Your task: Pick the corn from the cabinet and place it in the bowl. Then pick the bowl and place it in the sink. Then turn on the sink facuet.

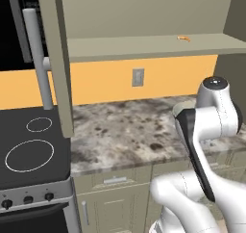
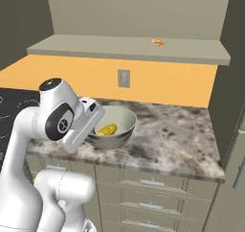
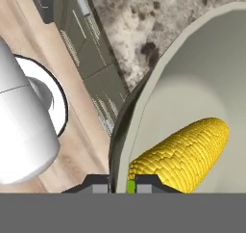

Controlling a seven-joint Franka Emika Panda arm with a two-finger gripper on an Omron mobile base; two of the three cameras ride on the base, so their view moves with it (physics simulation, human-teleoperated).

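Now | gripper (image 3: 121, 181): fingers pinched on the rim of the bowl (image 2: 119, 121); bowl tilted above the marbled counter (image 2: 182, 140) | corn (image 3: 185, 152): lying inside the bowl

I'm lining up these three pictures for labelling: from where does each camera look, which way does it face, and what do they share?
Left base view: behind the arm to its left, facing the counter, stove and open cabinet.
Right base view: behind to its right, facing the same counter, the gripper closed on the bowl rim.
Hand view: looks along the fingers into the bowl holding the corn.
Shared: both base views show the outlet and the orange item on the shelf.
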